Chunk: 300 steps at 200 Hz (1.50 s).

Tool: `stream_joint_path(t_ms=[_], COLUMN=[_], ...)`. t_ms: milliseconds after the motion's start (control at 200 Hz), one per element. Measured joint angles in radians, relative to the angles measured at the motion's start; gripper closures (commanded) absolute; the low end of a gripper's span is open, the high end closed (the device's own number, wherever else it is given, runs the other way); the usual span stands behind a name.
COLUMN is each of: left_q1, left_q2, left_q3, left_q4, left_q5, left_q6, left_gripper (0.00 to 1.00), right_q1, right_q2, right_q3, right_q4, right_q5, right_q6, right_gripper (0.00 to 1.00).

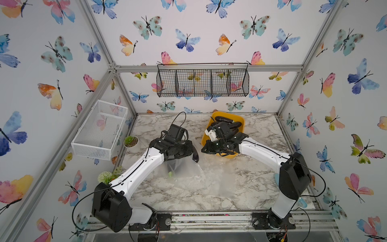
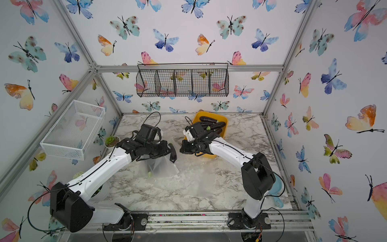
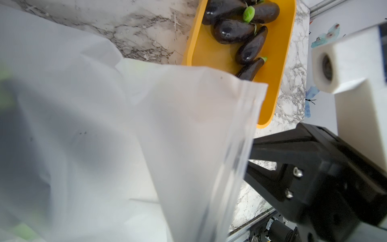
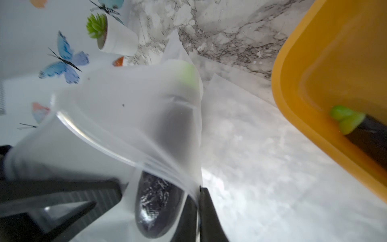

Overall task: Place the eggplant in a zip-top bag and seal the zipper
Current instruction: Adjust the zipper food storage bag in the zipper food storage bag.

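The zip-top bag (image 3: 188,125) is frosted, translucent plastic, smooth with a soft sheen along its zipper. Inside it the eggplant (image 4: 157,209) has glossy, dark purple skin. The yellow tray (image 3: 280,62) looks like smooth, satin plastic. The table (image 1: 209,192) has a smooth marble-patterned surface. The right hand (image 3: 250,161) is matt black plastic with bright metal screws. The hanging basket (image 1: 203,83) is black metal wire.

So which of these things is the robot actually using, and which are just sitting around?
In use: zip-top bag, the eggplant in it, yellow tray of spare eggplants, left hand and right hand, both pinching the bag.

Just lying about: potted succulent, white mesh basket, black wire basket, blue scoop.
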Motion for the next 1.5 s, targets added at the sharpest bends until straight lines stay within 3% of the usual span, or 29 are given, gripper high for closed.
stream_joint_path(t_ms=[230, 420, 566, 736, 896, 1066, 1181, 1306, 1442, 1502], left_q1=[0.034, 0.143, 0.152, 0.167, 0.167, 0.167, 0.142, 0.055, -0.023, -0.048], left_q2=[-0.007, -0.085, -0.123, -0.115, -0.113, -0.089, -0.049, 0.077, 0.195, 0.205], left_q3=[0.293, 0.232, 0.202, 0.257, 0.391, 0.549, 0.487, 0.382, 0.286, 0.244], left_q4=[-0.1, -0.122, -0.135, -0.216, -0.367, -0.482, -0.497, -0.481, -0.409, -0.36], left_q5=[-0.111, -0.136, -0.101, -0.07, -0.196, -0.291, -0.294, -0.279, -0.253, -0.223], left_q6=[0.074, 0.092, 0.122, 0.131, 0.132, 0.158, 0.176, 0.188, 0.19, 0.186], left_gripper=[1.0, 0.98, 1.0, 1.0, 1.0, 1.0, 0.99, 0.98, 0.88, 0.64], right_q1=[0.005, 0.023, 0.051, 0.071, 0.114, 0.153, 0.143, 0.109, 0.079, 0.07], right_q2=[-0.044, -0.005, 0.058, 0.087, 0.164, 0.181, 0.14, 0.075, 0.045, 0.041], right_q3=[0.201, 0.301, 0.337, 0.323, 0.373, 0.33, 0.232, 0.075, -0.031, -0.057], right_q4=[0.08, 0.1, 0.097, 0.103, 0.149, 0.246, 0.278, 0.283, 0.262, 0.238], right_q5=[-0.042, -0.066, -0.078, -0.135, -0.209, -0.264, -0.258, -0.226, -0.192, -0.168], right_q6=[0.0, 0.0, 0.001, 0.005, 0.02, 0.07, 0.075, 0.076, 0.067, 0.06], right_gripper=[0.96, 0.96, 0.96, 0.96, 0.96, 0.96, 0.95, 0.96, 0.96, 0.96])
